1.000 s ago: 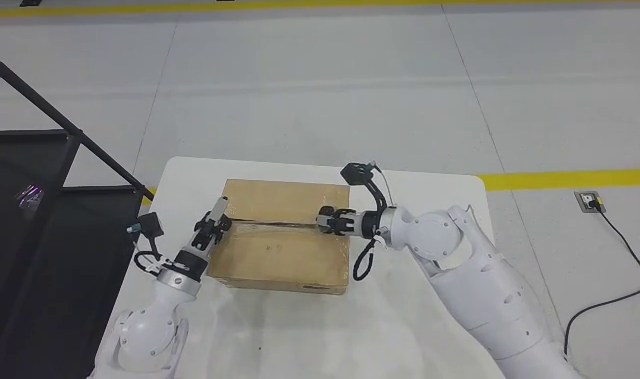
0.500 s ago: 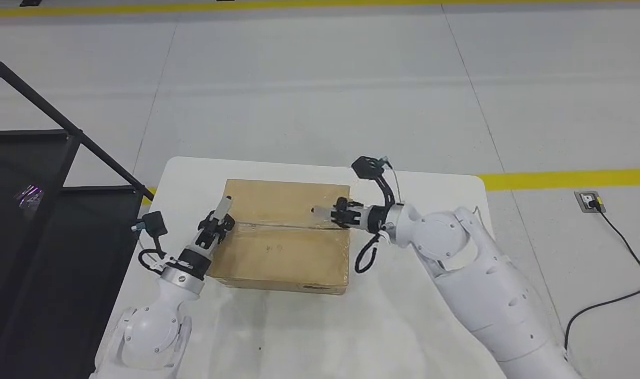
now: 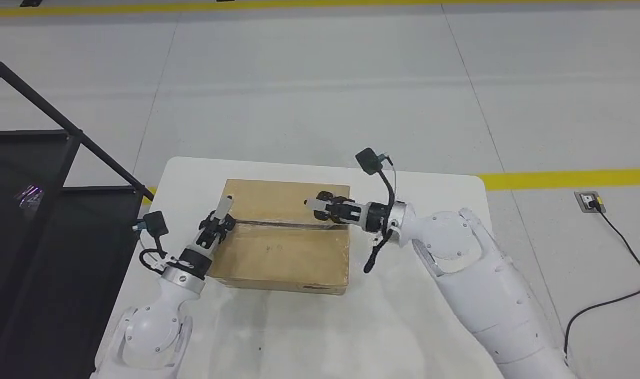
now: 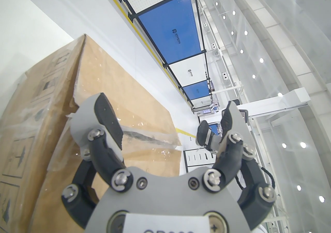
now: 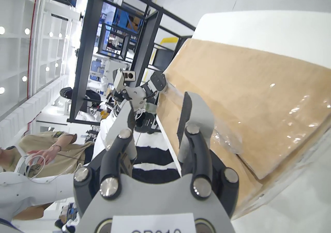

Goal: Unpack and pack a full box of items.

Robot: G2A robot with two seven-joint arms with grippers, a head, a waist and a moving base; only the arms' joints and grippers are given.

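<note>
A closed brown cardboard box (image 3: 285, 244) sits on the white table (image 3: 430, 194), with clear tape along its top seam (image 3: 275, 220). My left gripper (image 3: 220, 222) is open at the seam's left end; in the left wrist view (image 4: 168, 120) one finger (image 4: 107, 117) lies against the taped box edge (image 4: 103, 84). My right gripper (image 3: 325, 208) is open over the seam's right end. In the right wrist view (image 5: 157, 117) one finger (image 5: 187, 112) rests by the box top (image 5: 245, 81), and the left gripper (image 5: 157, 81) shows at the far end.
A black metal rack (image 3: 40, 199) stands just off the table's left side. Bare table lies in front of the box (image 3: 330, 329) and to its right.
My right gripper opened and rose a little, staying over the right part of the box, slightly farther toward the back. The left gripper has hardly moved.
</note>
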